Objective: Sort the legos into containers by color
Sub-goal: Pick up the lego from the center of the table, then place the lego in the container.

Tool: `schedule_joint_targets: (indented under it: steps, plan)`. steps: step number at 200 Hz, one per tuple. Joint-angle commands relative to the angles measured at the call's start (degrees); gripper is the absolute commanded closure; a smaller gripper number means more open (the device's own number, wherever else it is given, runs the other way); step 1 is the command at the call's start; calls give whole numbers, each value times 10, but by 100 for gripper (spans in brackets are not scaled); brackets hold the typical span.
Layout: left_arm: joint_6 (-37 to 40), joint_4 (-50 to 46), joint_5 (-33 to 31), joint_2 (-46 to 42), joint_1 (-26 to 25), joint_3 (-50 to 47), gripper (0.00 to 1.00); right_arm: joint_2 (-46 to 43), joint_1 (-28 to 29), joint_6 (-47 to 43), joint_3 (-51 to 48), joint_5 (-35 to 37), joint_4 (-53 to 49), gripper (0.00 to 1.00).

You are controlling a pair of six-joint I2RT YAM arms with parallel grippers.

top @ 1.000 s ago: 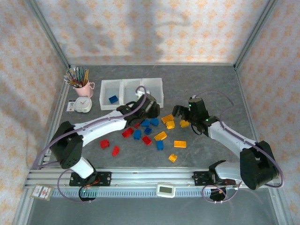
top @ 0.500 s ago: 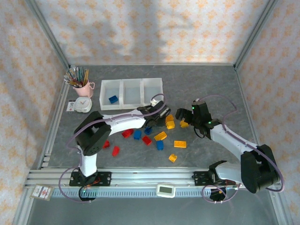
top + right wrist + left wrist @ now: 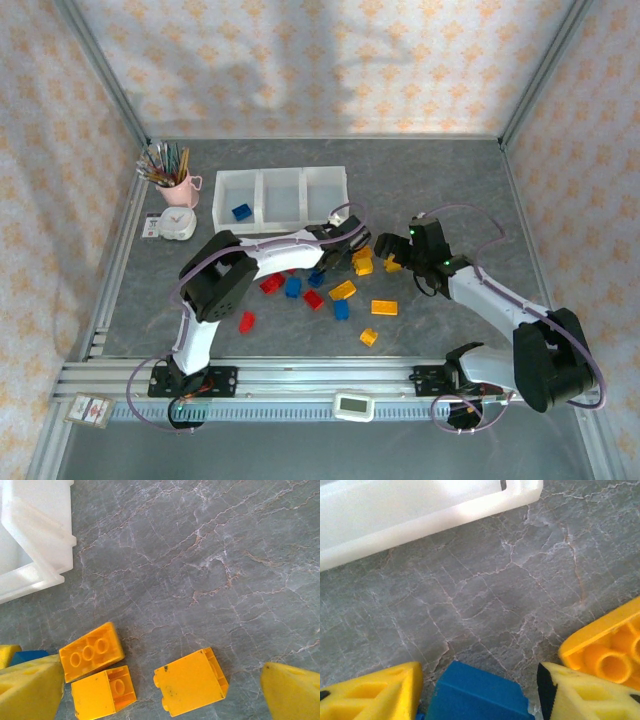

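The legos [image 3: 343, 290] are small chunky bricks in red, blue and yellow-orange. They are strewn over the grey marbled table [image 3: 450, 180] just near of the containers [image 3: 282, 176], with reds mostly to the left and yellows to the right. The left arm [image 3: 270, 250] lies across the middle of the scatter and covers some bricks.

The left gripper [image 3: 479, 669] is low at the pile's far right, with a blue brick [image 3: 475, 695] between its fingers. The frame edge cuts that brick off, so I cannot tell whether it is pinched.

The right gripper [image 3: 161, 672] is spread wide over three yellow-orange bricks [image 3: 91, 651].

The containers are three joined translucent-white bins in a row. The left bin holds a lone blue piece [image 3: 241, 212].
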Motion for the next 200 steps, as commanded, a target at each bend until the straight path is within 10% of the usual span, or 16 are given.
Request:
schedule_joint_targets:
  steps: [1,200]
  plan:
    - [8,-24,9,3,3,0,44,-5,-2,5,-8,1,12,0]
    - [-31,19,-31,-214,98,-53,64,24,40,-20,87,-27,9,0]
